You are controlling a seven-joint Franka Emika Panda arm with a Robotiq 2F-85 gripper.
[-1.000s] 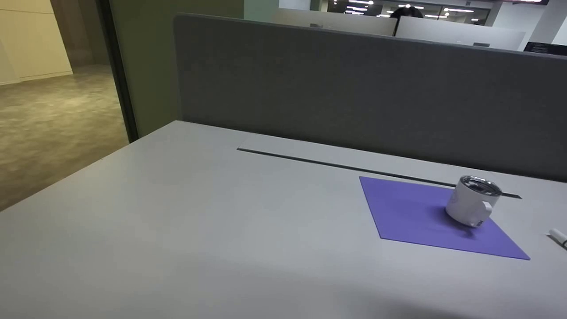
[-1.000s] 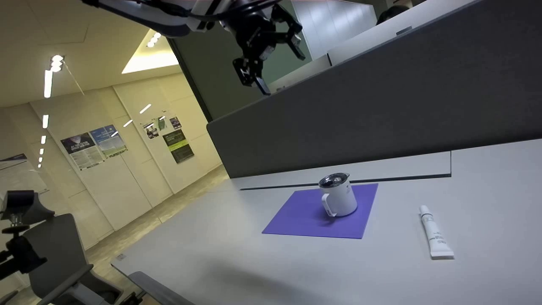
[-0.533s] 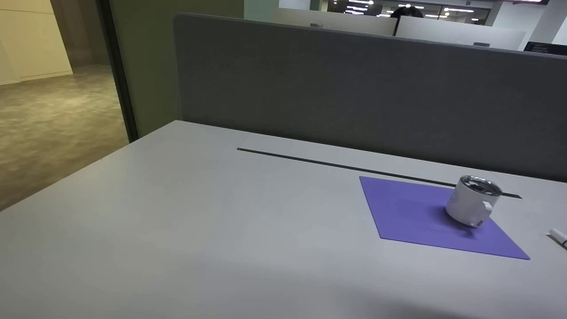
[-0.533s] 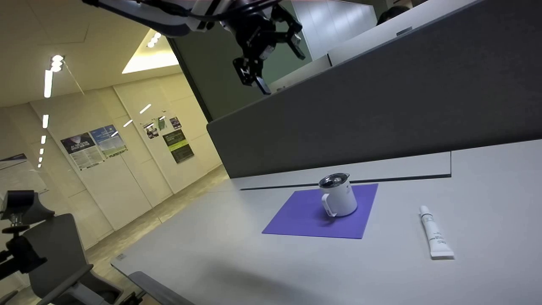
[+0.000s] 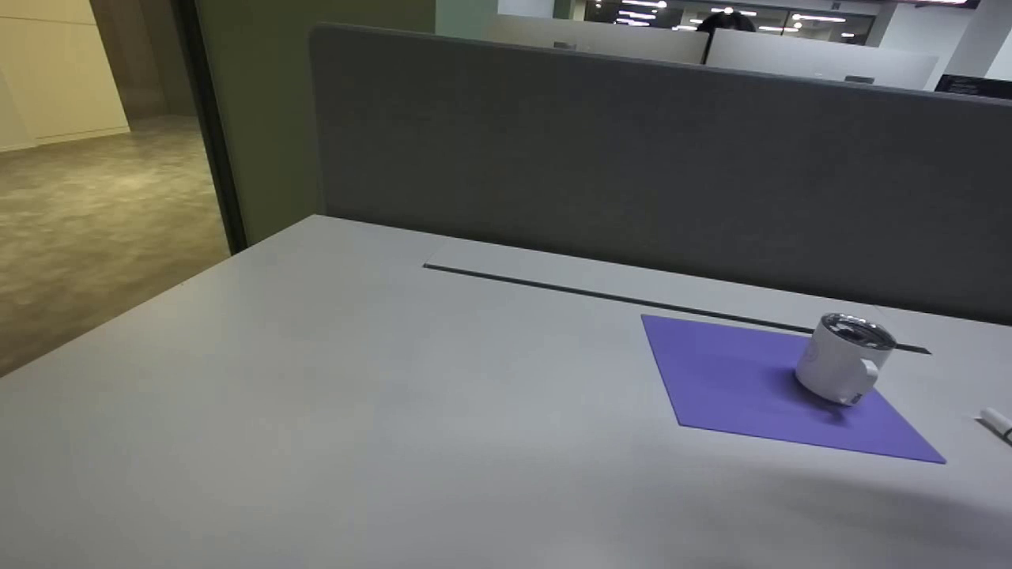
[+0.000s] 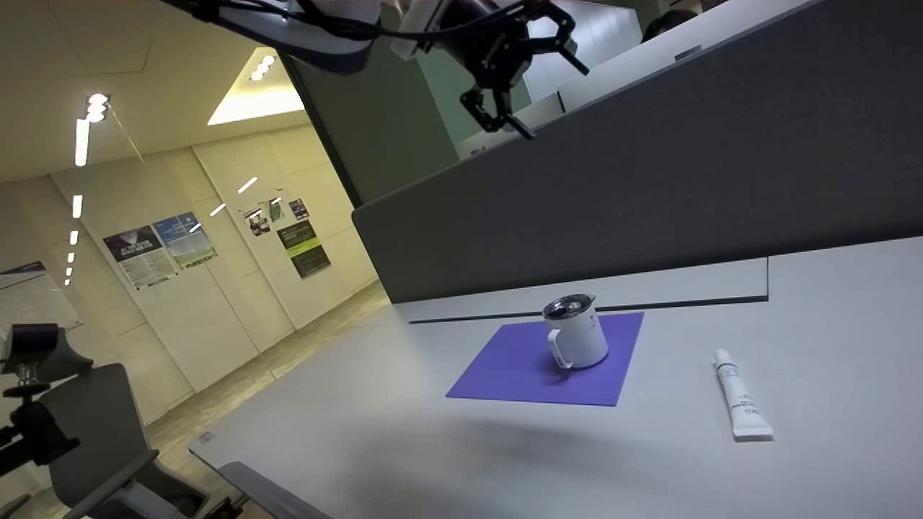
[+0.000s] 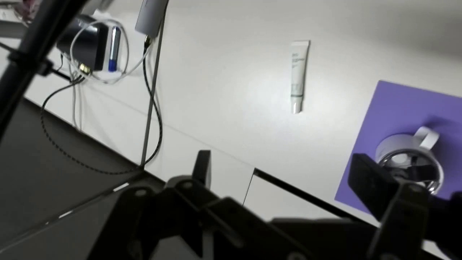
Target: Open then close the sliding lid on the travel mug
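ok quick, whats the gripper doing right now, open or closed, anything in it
Gripper: open, jaws wide apart, holding nothing; the mug stands on the purple mat, clear of it.

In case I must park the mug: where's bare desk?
Widest: white desk left of the purple mat under the travel mug, in an exterior view. Narrower: between mat and white squeeze tube. Crowded: wrist view's upper left, with black box, blue-capped marker and black cable.
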